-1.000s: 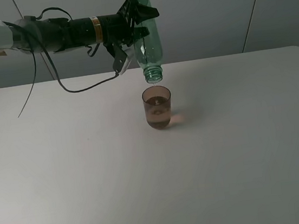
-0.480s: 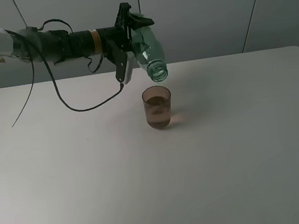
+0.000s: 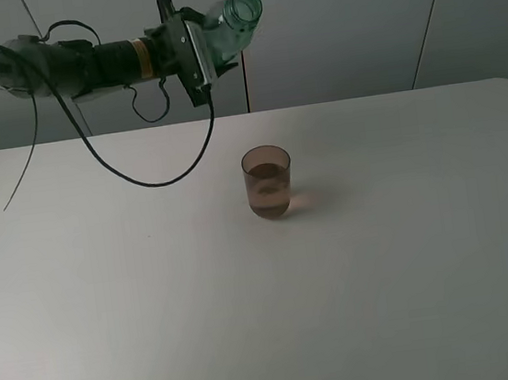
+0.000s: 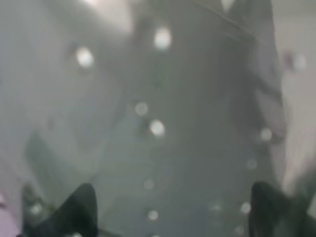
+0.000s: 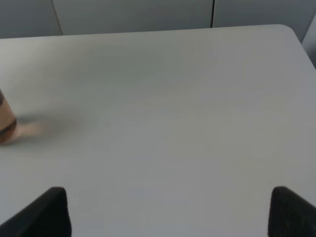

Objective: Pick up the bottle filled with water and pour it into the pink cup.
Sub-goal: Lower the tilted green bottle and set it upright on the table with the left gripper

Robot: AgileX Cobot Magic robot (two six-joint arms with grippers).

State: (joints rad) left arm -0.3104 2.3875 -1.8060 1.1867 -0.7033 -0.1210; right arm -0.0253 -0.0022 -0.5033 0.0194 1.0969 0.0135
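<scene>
One second ago the bottle hung with its mouth pointing down, right over the pink cup. Now it has swung back up. Its open mouth points up and to the right, and it is high in the air, up and to the left of the cup and well apart from it. The left arm has pulled back a little too. The left jaws are closed tight on the bottle's body. The bottle is thin, see-through green plastic with ridges round its neck and no cap. In the left wrist view it fills the whole blurry picture, with small drops on it. The cup has not moved. It stands straight up on the smooth white table. It is a short, round, brownish-pink cup you can see through, with no handle, and it has some water in it. A black cable hangs in a loop under the left arm. The right jaws are spread wide and hold nothing, high over the bare table, with the cup far off to one side.
</scene>
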